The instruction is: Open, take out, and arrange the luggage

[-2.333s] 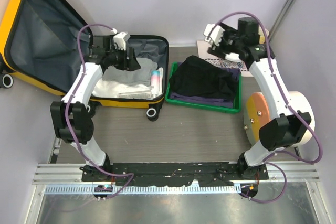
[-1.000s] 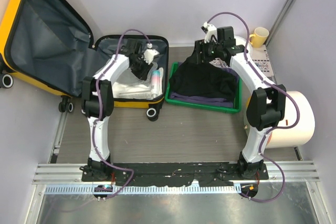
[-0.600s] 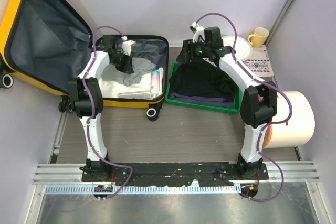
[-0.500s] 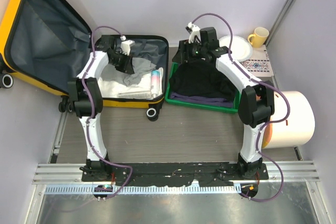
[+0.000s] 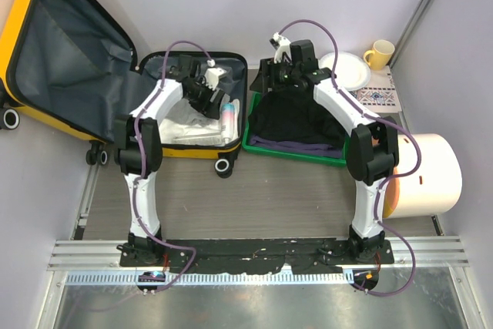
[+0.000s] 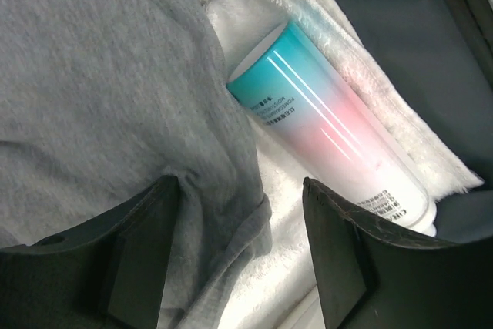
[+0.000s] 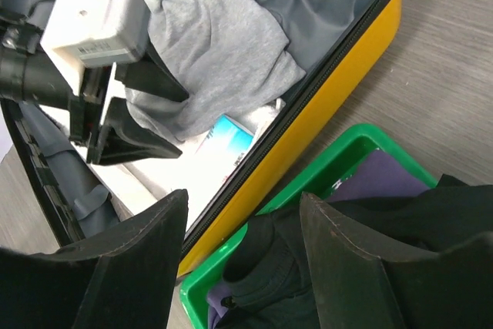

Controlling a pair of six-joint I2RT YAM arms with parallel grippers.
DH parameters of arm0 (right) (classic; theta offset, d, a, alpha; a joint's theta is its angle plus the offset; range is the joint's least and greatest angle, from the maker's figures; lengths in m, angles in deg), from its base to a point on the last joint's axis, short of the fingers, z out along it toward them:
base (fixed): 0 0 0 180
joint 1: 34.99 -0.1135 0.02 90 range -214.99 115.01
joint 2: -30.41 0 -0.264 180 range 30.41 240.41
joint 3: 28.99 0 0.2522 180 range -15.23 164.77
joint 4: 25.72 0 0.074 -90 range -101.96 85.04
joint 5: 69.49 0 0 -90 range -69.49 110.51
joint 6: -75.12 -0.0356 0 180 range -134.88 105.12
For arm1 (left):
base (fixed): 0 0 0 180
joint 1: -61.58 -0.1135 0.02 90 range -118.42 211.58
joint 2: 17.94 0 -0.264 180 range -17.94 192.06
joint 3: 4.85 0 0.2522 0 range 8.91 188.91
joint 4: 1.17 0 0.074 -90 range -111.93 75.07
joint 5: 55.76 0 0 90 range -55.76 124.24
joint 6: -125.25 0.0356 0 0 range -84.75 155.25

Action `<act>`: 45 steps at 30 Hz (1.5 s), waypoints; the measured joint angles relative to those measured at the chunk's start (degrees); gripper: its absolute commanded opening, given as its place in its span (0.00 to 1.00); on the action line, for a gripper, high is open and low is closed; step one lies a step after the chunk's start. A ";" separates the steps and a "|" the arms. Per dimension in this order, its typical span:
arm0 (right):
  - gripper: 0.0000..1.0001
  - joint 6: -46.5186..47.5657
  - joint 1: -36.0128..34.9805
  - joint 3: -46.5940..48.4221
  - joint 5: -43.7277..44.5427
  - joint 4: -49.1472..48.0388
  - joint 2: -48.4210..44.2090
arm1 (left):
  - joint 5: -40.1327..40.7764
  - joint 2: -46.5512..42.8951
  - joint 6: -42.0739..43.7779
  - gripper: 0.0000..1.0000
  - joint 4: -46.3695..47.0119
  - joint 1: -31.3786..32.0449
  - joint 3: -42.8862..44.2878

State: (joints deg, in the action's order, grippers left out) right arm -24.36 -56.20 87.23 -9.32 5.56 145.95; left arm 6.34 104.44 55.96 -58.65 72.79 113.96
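The yellow luggage point(image 5: 69, 52) lies open, its lid with grey lining spread to the far left. Its base holds a grey garment point(image 6: 100, 98), a white towel point(image 6: 289, 221) and a teal-and-pink tube point(image 6: 339, 129), which also shows in the top view point(image 5: 228, 117). My left gripper point(image 5: 208, 102) is inside the base. It is open, its jaws point(image 6: 240, 190) straddling the grey garment's edge beside the tube. My right gripper point(image 5: 266, 78) is open and empty point(image 7: 243, 198) above the back left corner of the green tray point(image 7: 339, 163), over a black garment point(image 7: 285, 267).
The green tray point(image 5: 296, 158) stands right of the suitcase, filled with black point(image 5: 296, 117) and purple clothes. A cream cylinder with an orange end point(image 5: 427, 175) lies at the right. A yellow mug point(image 5: 379, 54), a white plate point(image 5: 347, 69) and a patterned mat point(image 5: 377, 96) sit at the back right.
My left gripper has moved right inside the suitcase base, onto the grey garment next to the tube. My right gripper has swung left from the back right to the tray's back left corner.
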 measured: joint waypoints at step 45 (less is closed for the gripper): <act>0.78 -26.01 -15.10 22.69 20.15 -5.55 25.92 | -10.80 -0.83 -7.30 0.00 -3.23 -14.53 4.09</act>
State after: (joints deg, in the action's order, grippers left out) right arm -50.37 -71.31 109.91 10.84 0.01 171.88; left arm -4.45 103.61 48.66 -61.89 58.25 118.05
